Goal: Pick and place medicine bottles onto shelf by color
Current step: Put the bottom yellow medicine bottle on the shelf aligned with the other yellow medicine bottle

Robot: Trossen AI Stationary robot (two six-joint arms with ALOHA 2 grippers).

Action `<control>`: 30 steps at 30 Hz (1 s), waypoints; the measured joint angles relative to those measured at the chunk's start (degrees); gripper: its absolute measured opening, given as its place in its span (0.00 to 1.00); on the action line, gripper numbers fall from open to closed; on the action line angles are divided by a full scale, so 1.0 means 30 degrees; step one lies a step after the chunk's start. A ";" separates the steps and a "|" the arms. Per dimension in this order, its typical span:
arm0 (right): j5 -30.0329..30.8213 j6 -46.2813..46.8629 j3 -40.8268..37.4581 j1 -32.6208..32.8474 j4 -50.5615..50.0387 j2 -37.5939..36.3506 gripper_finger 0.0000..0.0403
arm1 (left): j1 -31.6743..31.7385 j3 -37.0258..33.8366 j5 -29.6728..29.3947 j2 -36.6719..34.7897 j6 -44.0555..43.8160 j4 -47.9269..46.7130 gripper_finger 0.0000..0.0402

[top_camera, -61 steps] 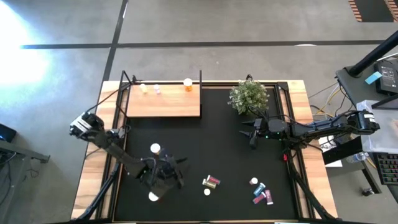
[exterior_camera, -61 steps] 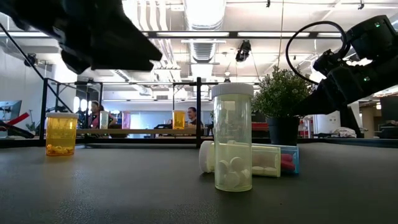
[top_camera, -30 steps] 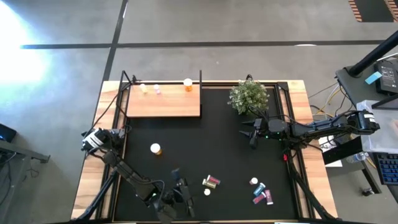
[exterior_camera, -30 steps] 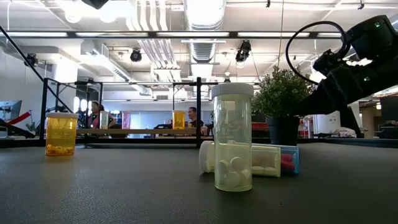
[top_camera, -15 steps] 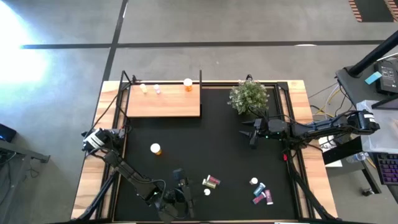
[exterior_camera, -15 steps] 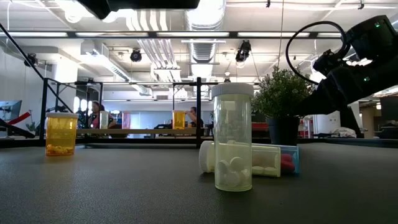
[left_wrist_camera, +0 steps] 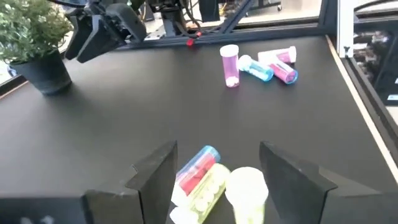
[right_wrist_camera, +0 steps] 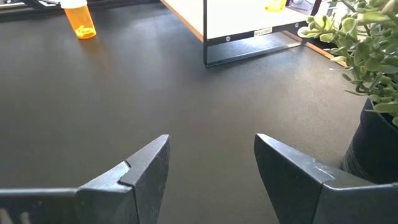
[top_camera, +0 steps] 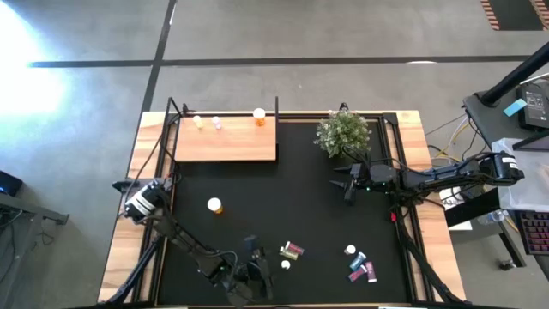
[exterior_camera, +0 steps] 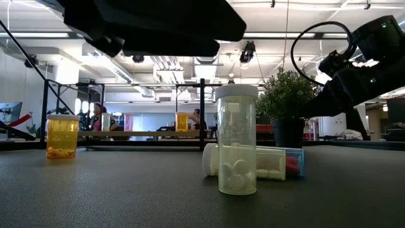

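Near the front edge of the surface, the left tool (left_wrist_camera: 214, 174) hovers released, fingers spread, with a white-capped yellowish bottle (left_wrist_camera: 247, 193) upright between them, untouched.

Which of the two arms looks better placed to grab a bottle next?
The left: its open end effector hovers right at the white-capped yellowish bottle. The right end effector waits empty beside the plant, far from any bottle.

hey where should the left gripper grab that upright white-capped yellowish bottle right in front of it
Probably around the clear body just under the white cap, coming down from above: the yellowish bottle stands upright between the open left gripper's fingers. Two lying bottles crowd one side, so keep the jaws off them.
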 joint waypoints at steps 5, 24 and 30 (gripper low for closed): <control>0.0001 0.0000 0.0000 0.0003 0.0000 0.0000 0.56 | -0.0018 0.0000 0.0032 0.0433 -0.0049 0.0764 0.53; -0.0006 0.0000 0.0000 0.0006 0.0000 0.0000 0.56 | 0.0089 0.0007 0.1020 0.0770 -0.1022 0.0858 0.67; -0.0003 0.0000 0.0000 0.0005 0.0000 0.0000 0.56 | 0.0260 0.0000 0.0972 0.1256 -0.1026 0.1476 0.67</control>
